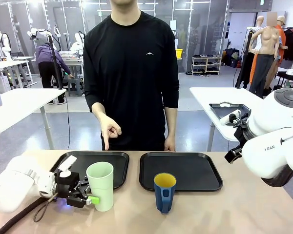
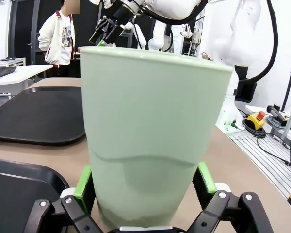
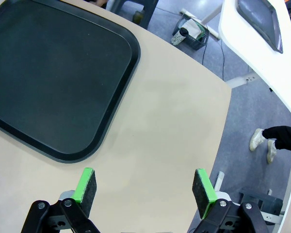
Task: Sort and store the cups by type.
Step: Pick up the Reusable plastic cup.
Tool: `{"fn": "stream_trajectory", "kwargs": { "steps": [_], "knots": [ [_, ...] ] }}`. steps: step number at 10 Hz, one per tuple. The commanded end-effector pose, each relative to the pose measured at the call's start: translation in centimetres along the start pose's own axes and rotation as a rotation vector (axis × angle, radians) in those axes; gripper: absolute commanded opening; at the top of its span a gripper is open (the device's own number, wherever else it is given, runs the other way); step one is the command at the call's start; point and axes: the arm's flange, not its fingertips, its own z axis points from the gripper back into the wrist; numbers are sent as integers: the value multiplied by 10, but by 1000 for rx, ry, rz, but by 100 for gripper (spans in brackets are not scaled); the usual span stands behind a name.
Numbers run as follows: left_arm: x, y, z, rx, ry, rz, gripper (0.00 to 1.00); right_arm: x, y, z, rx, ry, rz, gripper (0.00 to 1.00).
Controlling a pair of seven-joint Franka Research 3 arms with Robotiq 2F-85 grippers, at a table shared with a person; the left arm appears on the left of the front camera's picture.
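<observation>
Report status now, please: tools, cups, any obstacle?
Left tool open, green tumbler between its pads. Right tool open, above table beside right tray. Blue mug stands free; person's hand points down toward left tray.

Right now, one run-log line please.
left claw: open around green tumbler | right claw: open, empty, over table | blue mug: standing by right tray | person's hand: pointing down

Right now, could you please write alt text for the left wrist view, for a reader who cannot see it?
A pale green tumbler stands upright on the tan table between the green pads of the open left gripper. A far black tray lies at picture left, a near tray showing its corner below it.
</observation>
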Motion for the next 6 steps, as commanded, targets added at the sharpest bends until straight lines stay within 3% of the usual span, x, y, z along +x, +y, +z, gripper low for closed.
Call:
{"fn": "stream_trajectory", "kwargs": {
  "steps": [1,6],
  "knots": [
    [-9,10,-14,24,-10,-24,100,-2,1,-1,1,3,0,100],
    [-7,14,-27,25,-41,-60,100,-2,1,-1,1,3,0,100]
  ]
}}
